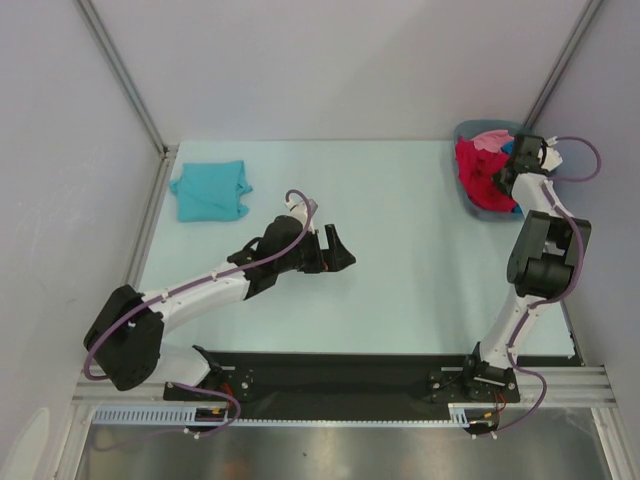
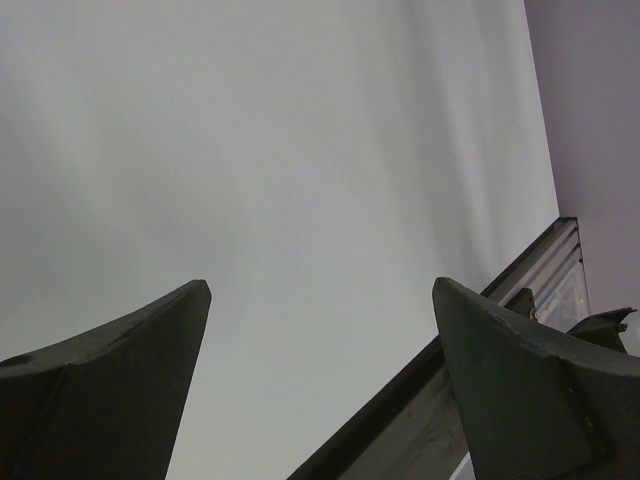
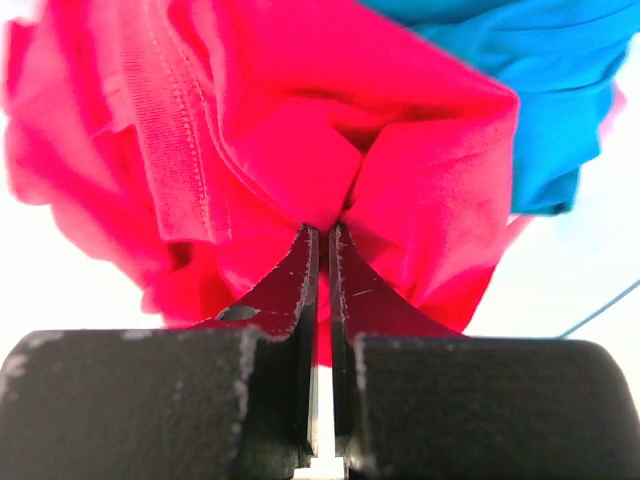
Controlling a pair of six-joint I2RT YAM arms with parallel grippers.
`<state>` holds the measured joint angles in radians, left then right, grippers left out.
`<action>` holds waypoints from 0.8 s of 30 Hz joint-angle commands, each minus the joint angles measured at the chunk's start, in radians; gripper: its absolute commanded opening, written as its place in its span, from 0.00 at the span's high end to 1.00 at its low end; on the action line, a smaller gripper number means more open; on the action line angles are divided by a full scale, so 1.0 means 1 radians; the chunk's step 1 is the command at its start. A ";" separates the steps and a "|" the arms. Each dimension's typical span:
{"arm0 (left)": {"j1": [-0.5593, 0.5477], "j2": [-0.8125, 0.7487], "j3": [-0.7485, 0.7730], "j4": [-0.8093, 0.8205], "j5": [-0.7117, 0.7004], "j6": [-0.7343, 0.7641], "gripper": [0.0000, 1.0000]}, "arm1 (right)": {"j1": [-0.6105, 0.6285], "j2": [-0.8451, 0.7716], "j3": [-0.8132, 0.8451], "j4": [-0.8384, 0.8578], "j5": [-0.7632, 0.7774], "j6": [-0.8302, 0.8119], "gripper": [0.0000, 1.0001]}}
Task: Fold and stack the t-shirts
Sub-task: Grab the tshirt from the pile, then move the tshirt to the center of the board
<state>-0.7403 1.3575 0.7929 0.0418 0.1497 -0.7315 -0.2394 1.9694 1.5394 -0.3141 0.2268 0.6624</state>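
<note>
A light teal t-shirt point(image 1: 211, 191) lies folded at the far left of the table. A bright red t-shirt point(image 1: 476, 172) is bunched in the grey bin point(image 1: 468, 133) at the far right, with pink cloth point(image 1: 492, 140) behind it and a deeper blue shirt point(image 1: 508, 209) beside it. My right gripper point(image 1: 508, 163) is over the bin, shut on a fold of the red t-shirt point(image 3: 300, 130); the blue shirt point(image 3: 540, 90) shows behind it. My left gripper point(image 1: 342, 250) is open and empty above mid-table, with nothing between its fingers point(image 2: 130, 370).
The table's near black edge rail point(image 2: 480, 330) shows in the left wrist view. Metal frame posts point(image 1: 125, 75) and pale walls enclose the table on the left, back and right. The arm bases sit on a black plate point(image 1: 340, 385) at the near edge.
</note>
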 commanded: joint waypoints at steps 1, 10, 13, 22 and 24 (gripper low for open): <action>-0.007 -0.041 0.026 0.020 -0.002 0.014 0.00 | 0.040 -0.119 0.083 0.044 -0.035 0.012 1.00; -0.024 -0.058 0.011 0.021 -0.012 0.007 0.00 | 0.133 -0.273 0.157 0.073 -0.164 0.022 1.00; -0.025 -0.055 0.000 0.026 -0.018 0.006 0.00 | 0.199 -0.337 0.142 0.092 -0.228 0.029 1.00; -0.041 -0.028 0.003 0.033 -0.027 0.000 0.00 | 0.559 -0.601 -0.059 0.150 -0.271 0.008 1.00; -0.045 -0.024 0.009 0.030 -0.025 -0.002 0.00 | 0.616 -0.651 -0.070 0.129 -0.244 0.005 1.00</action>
<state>-0.7712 1.3338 0.7929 0.0425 0.1341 -0.7330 0.3168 1.4109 1.4826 -0.2417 -0.0128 0.6693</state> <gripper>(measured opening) 0.996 0.022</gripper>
